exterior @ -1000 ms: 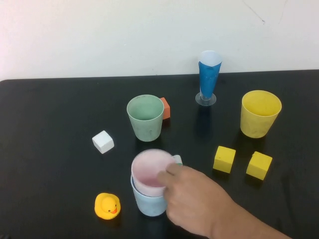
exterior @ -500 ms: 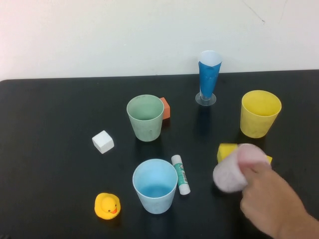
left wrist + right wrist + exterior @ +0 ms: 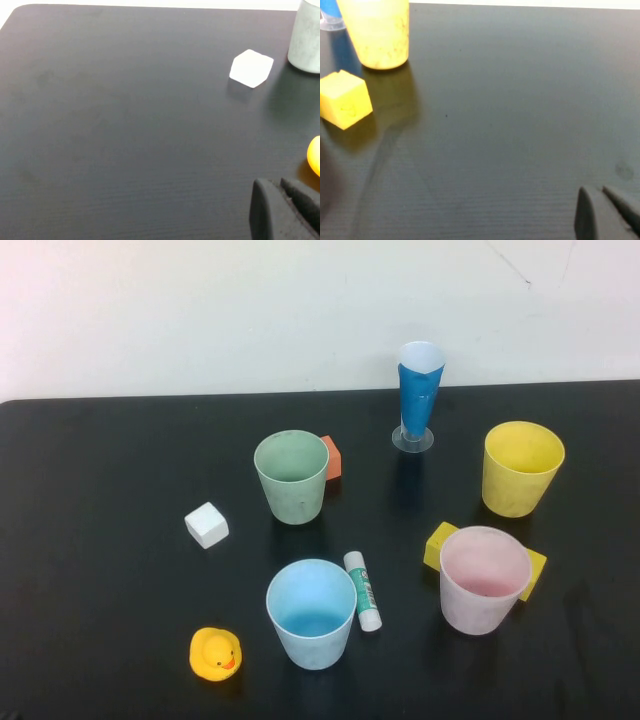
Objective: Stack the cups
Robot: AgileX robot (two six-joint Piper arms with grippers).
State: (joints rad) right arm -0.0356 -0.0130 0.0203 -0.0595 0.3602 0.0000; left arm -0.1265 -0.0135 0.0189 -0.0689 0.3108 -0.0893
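Four cups stand apart and upright on the black table: the pale green cup at the centre, the yellow cup at the back right, the light blue cup at the front, the pink cup at the front right. Neither arm shows in the high view. My left gripper is shut and empty over bare table, with the green cup far ahead. My right gripper is shut and empty too, well away from the yellow cup.
A tall blue cone cup stands at the back. A white cube, an orange cube, two yellow cubes beside the pink cup, a glue stick and a yellow duck lie scattered.
A person's hand lifted the pink cup out of the light blue cup, set it down at the front right, then left the view. Both grippers stayed still.
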